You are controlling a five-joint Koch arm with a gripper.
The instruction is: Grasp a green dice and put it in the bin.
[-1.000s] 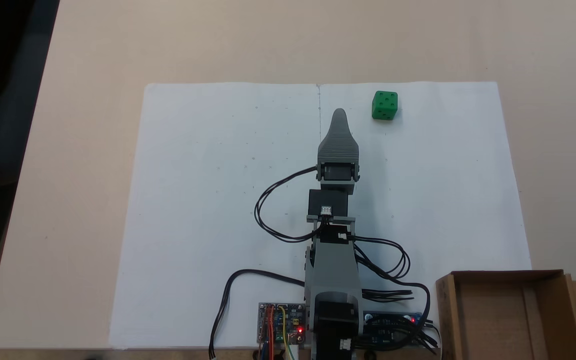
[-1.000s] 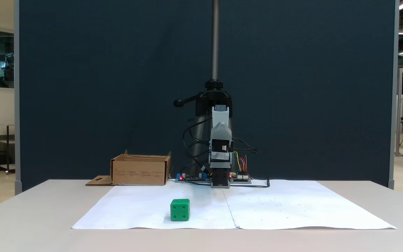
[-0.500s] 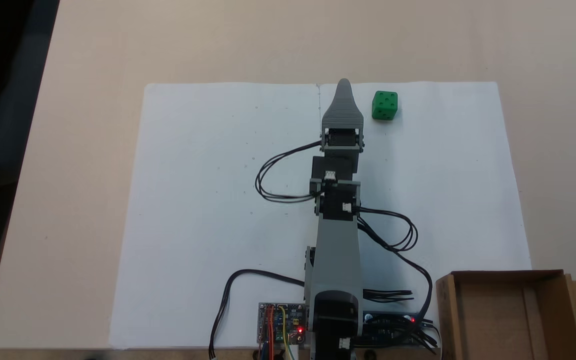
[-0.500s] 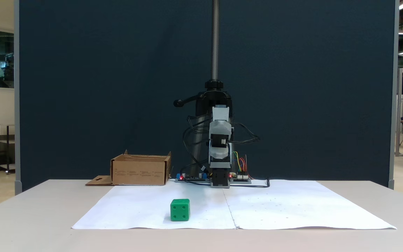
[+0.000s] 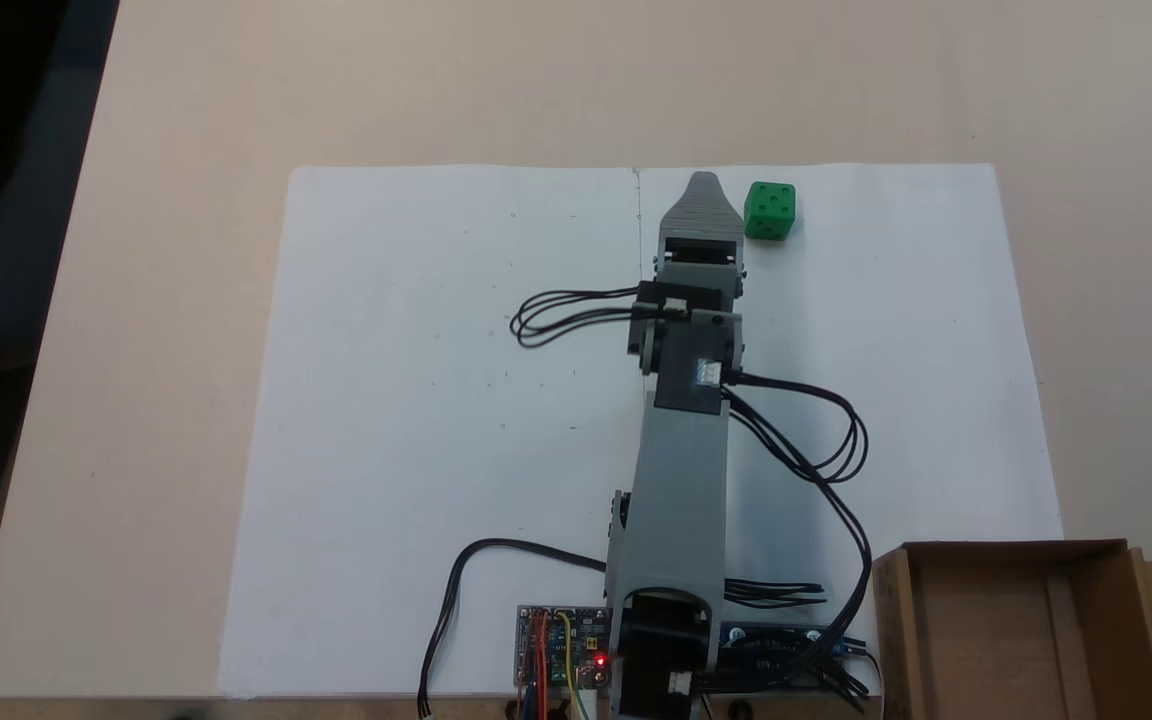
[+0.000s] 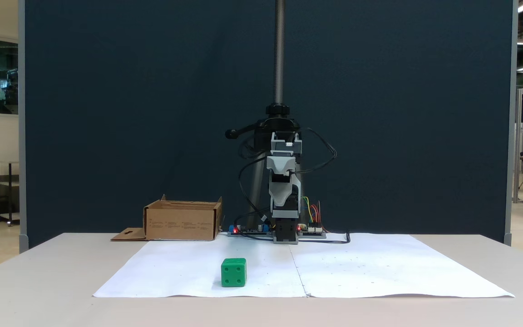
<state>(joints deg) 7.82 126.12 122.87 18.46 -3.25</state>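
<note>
Since the last frames my arm (image 5: 681,470) has stretched further out over the paper and swung a little right in the top-down fixed view, so the hand (image 5: 702,183) now sits just left of the dice (image 5: 770,210). In the front fixed view the hand (image 6: 281,200) has lifted and the upper links have folded up higher; the cables loop wider than before. The dice and the bin have not moved.

From above I see one grey tapered jaw with a ribbed back, the other hidden beneath it, so I cannot tell whether the hand is open or closed. From the front the hand points towards the camera and gives no gap to read either.

The dice (image 6: 233,272) is a small glossy green cube with rounded edges and dark round pips, resting on the white paper sheet (image 5: 416,420) near its far edge, clear of the hand. The paper is matt, with a seam down the middle. The bin (image 5: 1006,640) is plain brown cardboard, rectangular, low-walled, with a side flap bearing a keyhole cut-out, standing on the beige table (image 5: 186,120) beside the arm's base
</note>
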